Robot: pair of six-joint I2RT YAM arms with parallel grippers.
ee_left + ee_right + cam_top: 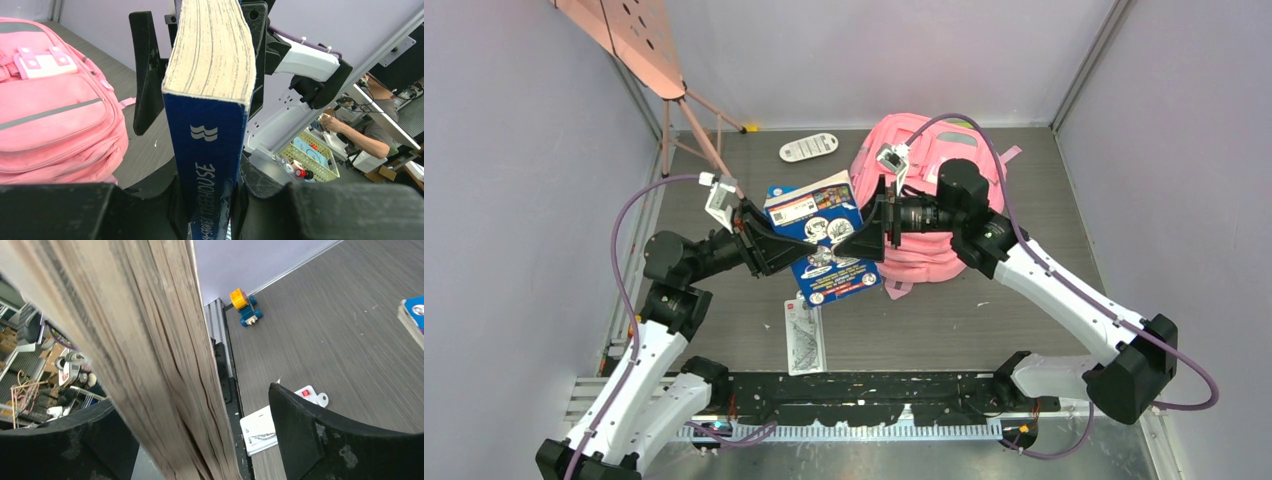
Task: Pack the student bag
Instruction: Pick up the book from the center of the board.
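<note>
top external view: the soft pink fabric backpack [927, 258] lies on the grey table [1024, 300], far side, right of centre. near it, a thick blue-covered paperback book [821, 228] is held above the table; left jaws clamp it, right jaws stand spread around its page edge.

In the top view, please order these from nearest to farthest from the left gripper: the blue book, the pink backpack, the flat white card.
1. The blue book: held in the left gripper.
2. The flat white card: on the table, toward the near edge.
3. The pink backpack: beyond the book, to the right.
</note>
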